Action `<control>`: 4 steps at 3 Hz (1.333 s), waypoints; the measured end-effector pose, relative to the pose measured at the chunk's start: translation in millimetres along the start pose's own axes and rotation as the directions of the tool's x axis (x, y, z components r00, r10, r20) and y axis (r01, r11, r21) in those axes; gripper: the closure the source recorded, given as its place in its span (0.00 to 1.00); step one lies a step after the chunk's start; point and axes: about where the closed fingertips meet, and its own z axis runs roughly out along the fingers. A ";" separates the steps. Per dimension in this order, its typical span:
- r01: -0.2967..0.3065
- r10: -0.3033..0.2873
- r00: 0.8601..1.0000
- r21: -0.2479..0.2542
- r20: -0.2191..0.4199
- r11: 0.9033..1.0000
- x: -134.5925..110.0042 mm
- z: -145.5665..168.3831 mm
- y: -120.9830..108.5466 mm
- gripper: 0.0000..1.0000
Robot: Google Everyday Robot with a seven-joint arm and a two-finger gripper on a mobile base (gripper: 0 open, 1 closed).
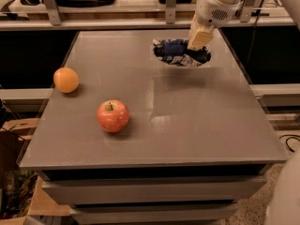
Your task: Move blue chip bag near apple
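Worktop (197, 125): grey and flat, carrying all three things

Gripper (198, 37): at the far right of the worktop, jaws seemingly pinched on the bag's right end so it can be carried

Blue chip bag (176, 53): crumpled at the far edge, well apart from the apple

Apple (113, 116): upright at front left, the spot to aim for

Orange (66, 80): left of the apple, best avoided

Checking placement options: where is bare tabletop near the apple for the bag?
Bare table lies right of the apple, through to the right and front edges. Left is tighter: the orange sits up-left. The back right is crowded, with the gripper over the blue chip bag.
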 end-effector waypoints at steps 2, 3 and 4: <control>-0.075 0.075 0.997 -0.008 -0.019 0.997 -28.1 -21.9 46.4 1.00; -0.161 0.160 0.986 -0.024 -0.049 0.987 -33.2 -19.6 72.2 1.00; -0.242 0.238 0.968 -0.039 -0.083 0.970 -38.1 -14.8 92.7 1.00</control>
